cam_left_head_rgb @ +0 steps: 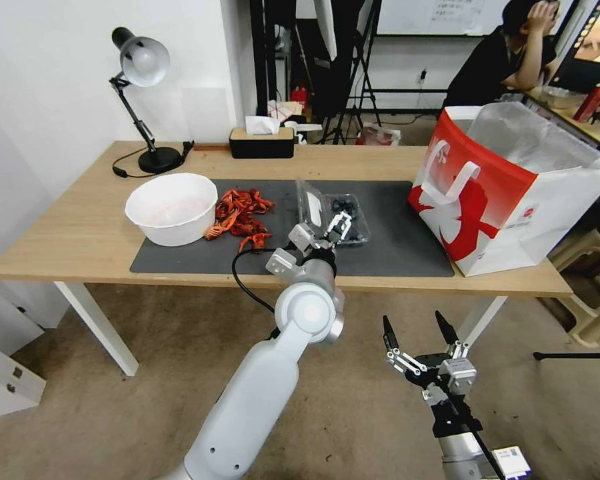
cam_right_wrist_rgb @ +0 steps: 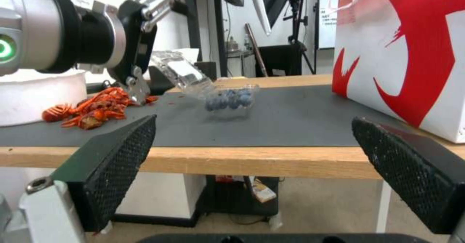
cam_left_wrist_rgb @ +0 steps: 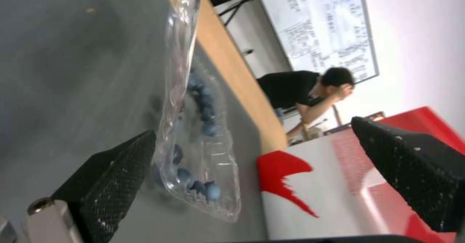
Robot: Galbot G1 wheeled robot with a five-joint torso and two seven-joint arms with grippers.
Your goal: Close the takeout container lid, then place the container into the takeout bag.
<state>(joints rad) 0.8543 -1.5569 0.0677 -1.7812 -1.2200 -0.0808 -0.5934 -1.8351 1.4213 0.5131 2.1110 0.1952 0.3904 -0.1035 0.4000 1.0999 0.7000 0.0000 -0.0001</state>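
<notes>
My left end effector (cam_left_head_rgb: 321, 233) is hovering with its fingers spread and grasping nothing, low over the dark mat (cam_left_head_rgb: 393, 253) on the table (cam_left_head_rgb: 67, 240). In the left wrist view, one fingertip (cam_left_wrist_rgb: 127, 156) is sitting just beside the raised lid (cam_left_wrist_rgb: 178, 50), on its outer face; I cannot tell whether they are touching. The lid is standing near upright, hinged along the left side of the takeout container (cam_left_head_rgb: 349, 219). The berry half is lying flat just beyond it, toward my right. The closing move, as I judge it, is turning on this relation: the lid needs pushing rightward and down over the berries. My left arm is reaching forward from below the table edge, wrist bent toward the container, and is the nearer arm.

My right end effector (cam_left_head_rgb: 419, 333) is waiting released, below the table edge and well apart from the container. The takeout bag (cam_left_head_rgb: 513, 193) is standing open at the table's right end.
</notes>
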